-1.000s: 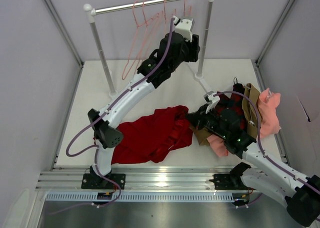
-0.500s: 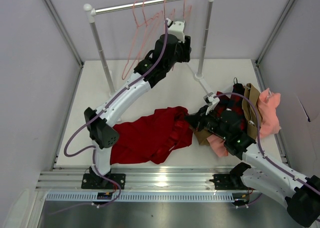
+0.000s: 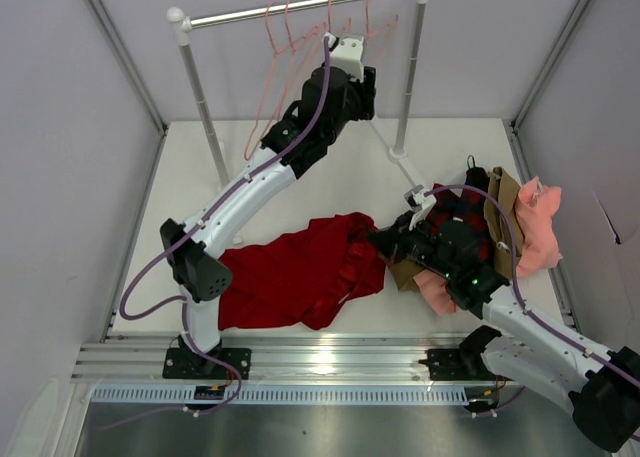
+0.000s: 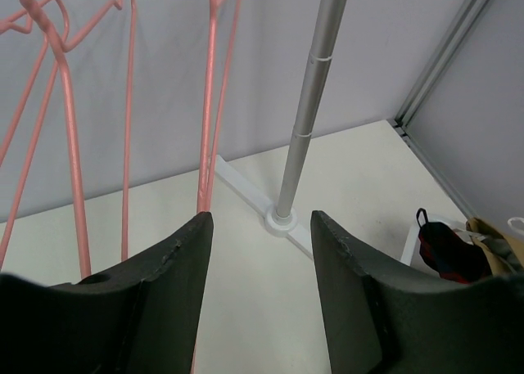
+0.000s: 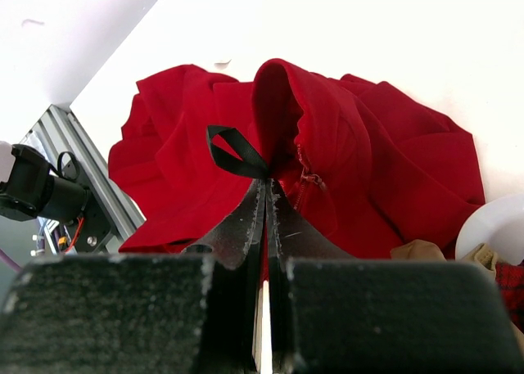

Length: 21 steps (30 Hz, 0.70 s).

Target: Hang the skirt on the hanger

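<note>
The deep-red skirt (image 3: 300, 272) lies crumpled on the white table, front centre. My right gripper (image 3: 378, 239) is shut on its right edge. In the right wrist view the closed jaws (image 5: 267, 182) pinch the cloth at a black loop (image 5: 233, 157), with the skirt (image 5: 377, 157) spread behind. Several salmon-pink wire hangers (image 3: 272, 62) hang from the rail (image 3: 290, 9). My left gripper (image 4: 260, 218) is raised up by them, open, with nothing between its fingers. One hanger (image 4: 209, 104) runs down just beside the left finger (image 4: 164, 284).
The rack's right post (image 4: 307, 104) and its foot (image 4: 282, 218) stand ahead of the left gripper; the left post (image 3: 205, 117) is farther left. A red-and-black plaid garment (image 3: 455, 212), brown card (image 3: 505, 217) and a salmon-pink garment (image 3: 540, 227) lie at right. Walls enclose the table.
My left arm has swung left and slightly back along the rail, bringing its gripper closer in among the hangers. The right gripper and the skirt have stayed put.
</note>
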Available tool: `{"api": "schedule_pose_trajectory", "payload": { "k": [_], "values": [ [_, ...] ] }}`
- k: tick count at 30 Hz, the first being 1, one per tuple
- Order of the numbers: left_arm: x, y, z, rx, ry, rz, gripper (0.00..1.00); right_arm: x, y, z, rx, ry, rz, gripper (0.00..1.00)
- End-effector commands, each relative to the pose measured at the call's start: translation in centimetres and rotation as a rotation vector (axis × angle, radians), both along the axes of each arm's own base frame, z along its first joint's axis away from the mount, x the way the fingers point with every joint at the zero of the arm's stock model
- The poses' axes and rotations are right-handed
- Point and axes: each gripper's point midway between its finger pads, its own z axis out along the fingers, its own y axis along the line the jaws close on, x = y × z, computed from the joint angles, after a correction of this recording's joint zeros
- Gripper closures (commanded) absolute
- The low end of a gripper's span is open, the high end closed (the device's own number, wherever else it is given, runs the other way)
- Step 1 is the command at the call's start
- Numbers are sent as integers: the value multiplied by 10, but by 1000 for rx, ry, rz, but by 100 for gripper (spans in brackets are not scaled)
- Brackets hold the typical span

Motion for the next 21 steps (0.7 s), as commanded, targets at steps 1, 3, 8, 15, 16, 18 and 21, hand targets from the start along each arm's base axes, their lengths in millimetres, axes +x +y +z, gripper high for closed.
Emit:
{"api": "schedule_pose_trajectory", "payload": {
  "k": [1,3,8,15,16,18,21],
  "values": [
    [-1,19,31,-17,-76,40,43,1,5,17,40,-55,17,100],
    [7,22,30,-20,-80,51,43,2,4,16,36,-60,15,100],
    [19,20,26,-4,-85,13,43,2,4,16,31,-63,16,100],
    [35,14,12,69,-104,-2,43,5,4,15,29,-66,8,100],
    [38,14,11,70,-103,-2,43,4,4,16,29,-68,11,100],
    [44,14,3,78,-93,-1,43,5,5,16,30,-69,14,100],
    [48,11,-2,84,-93,-5,44,6,5,14,26,-63,13,100]
  ]
}}
